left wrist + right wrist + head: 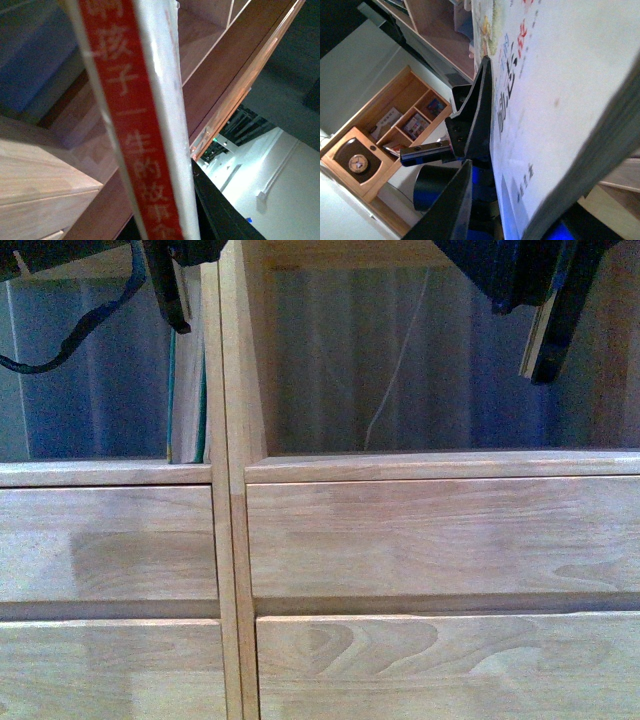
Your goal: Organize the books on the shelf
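Pale-wood shelf [430, 540], red-spined white book [135, 130]

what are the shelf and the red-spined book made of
Shelf: looks like pale natural wood, matte or lightly sealed; grain swirls show on the drawer fronts, though veneer is possible. Book: likely paper with a thin card cover, slightly glossy; printed red spine with pale characters catches the light.

**Shelf front, close range**

Light wood shelf [232, 540]: two open cubbies above, plank drawer fronts [430, 540] below. Left cubby: teal-edged book [190, 400] upright, tight against the divider. The left tool [175, 310] is at its top, grip unclear, with a black cable [80, 330] looping beside it. Right cubby: the right tool [541, 362] is at the top. A white cord [400, 360] hangs behind.
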Action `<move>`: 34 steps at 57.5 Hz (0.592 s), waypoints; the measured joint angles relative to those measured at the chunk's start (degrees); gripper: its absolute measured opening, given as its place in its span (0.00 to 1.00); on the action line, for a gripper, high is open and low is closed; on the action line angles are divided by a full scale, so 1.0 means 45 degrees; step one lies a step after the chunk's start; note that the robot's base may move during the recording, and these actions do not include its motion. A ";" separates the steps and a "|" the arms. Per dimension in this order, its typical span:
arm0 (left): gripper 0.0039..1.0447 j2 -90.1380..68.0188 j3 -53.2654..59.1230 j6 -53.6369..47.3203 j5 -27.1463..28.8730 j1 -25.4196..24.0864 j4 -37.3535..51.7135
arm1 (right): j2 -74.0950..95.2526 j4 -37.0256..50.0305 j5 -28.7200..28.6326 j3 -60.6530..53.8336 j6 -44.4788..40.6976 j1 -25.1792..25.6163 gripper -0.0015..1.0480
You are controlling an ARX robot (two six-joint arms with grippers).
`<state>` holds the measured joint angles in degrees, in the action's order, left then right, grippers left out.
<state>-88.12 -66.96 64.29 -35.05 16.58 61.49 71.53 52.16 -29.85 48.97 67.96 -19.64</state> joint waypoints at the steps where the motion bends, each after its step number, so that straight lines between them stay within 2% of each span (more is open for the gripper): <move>1: 0.06 0.0019 0.0000 -0.0005 0.0024 -0.0049 0.0000 | -0.0010 -0.0010 -0.0005 -0.0024 -0.0034 0.0029 0.45; 10: 0.06 0.0704 0.0000 -0.1001 0.0403 -0.1030 -0.0743 | -0.0359 -0.0340 -0.0049 -0.0359 -0.0554 0.0651 0.68; 13: 0.06 0.1117 0.0019 -0.2035 0.0597 -0.1574 -0.1787 | -0.0622 -0.0612 -0.0097 -0.0505 -0.1035 0.1059 0.76; 18: 0.06 0.1622 0.0078 -0.4911 0.1297 -0.2618 -0.3687 | -0.1588 -0.2234 0.0359 -0.0622 -0.3186 0.2283 0.94; 23: 0.06 0.1666 0.0214 -0.6955 0.1579 -0.3633 -0.4464 | -0.2409 -0.3696 0.1073 -0.0641 -0.5969 0.3230 0.93; 34: 0.06 0.1583 0.0398 -0.8767 0.1661 -0.5527 -0.4454 | -0.3381 -0.4308 0.1807 -0.0933 -1.0996 0.4867 0.93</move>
<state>-80.99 -65.17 24.84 -27.57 -8.29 41.45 56.31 32.77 -21.71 44.77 18.48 2.26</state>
